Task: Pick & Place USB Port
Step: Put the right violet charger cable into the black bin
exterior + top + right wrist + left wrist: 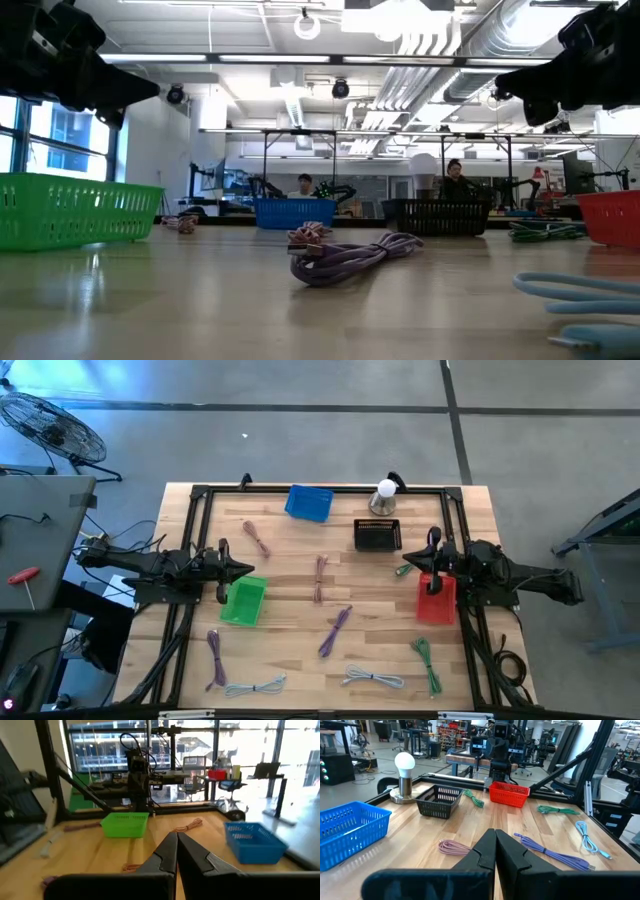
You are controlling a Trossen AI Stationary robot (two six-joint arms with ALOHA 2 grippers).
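Several USB cables lie coiled on the wooden table: a mauve one (320, 577) in the middle, a purple one (335, 630), another purple one (215, 658), a pink one (258, 538), two pale ones (373, 678) near the front edge, and green ones (427, 663). My left gripper (246, 569) hovers shut, high above the table by the green basket (243, 601). My right gripper (412, 566) hovers shut over the red basket's (436, 600) far end, near a short green cable (403, 570). Neither holds anything; their fingers meet in the wrist views (495, 855) (176, 854).
A blue basket (309, 502), a black basket (377, 535) and a bulb lamp (385, 495) stand along the far edge. A dark metal frame (200, 495) rims the table. Open wood lies in the middle between the arms. People sit in the room beyond (455, 178).
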